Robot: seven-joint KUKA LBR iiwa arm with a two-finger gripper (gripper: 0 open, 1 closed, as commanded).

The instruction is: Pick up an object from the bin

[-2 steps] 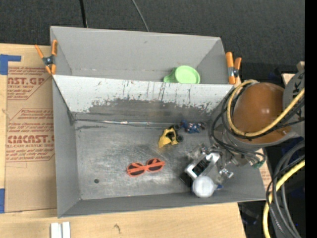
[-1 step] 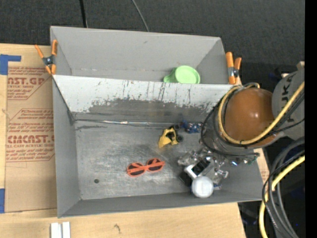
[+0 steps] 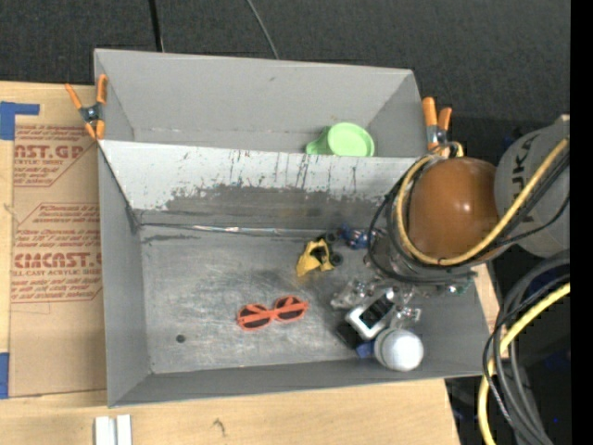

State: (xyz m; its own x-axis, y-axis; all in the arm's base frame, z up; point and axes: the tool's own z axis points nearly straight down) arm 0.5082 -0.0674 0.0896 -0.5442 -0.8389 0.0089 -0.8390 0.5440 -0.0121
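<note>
My gripper [image 3: 374, 294] is low over the bin's front right part, its metal body showing below the arm's wrist. Just under it lies a small black and white block [image 3: 365, 321]. A white round thing [image 3: 400, 350] touches that block at the bin's front wall. A yellow and black toy [image 3: 315, 256] lies a little left of the gripper, near the middle of the floor. A small blue thing [image 3: 352, 237] sits by the back of the floor, close to the arm.
Orange sunglasses [image 3: 271, 313] lie flat on the floor left of the gripper. A green round cap [image 3: 343, 142] rests high against the sloping back wall. The arm with its brown dome and cables covers the bin's right side.
</note>
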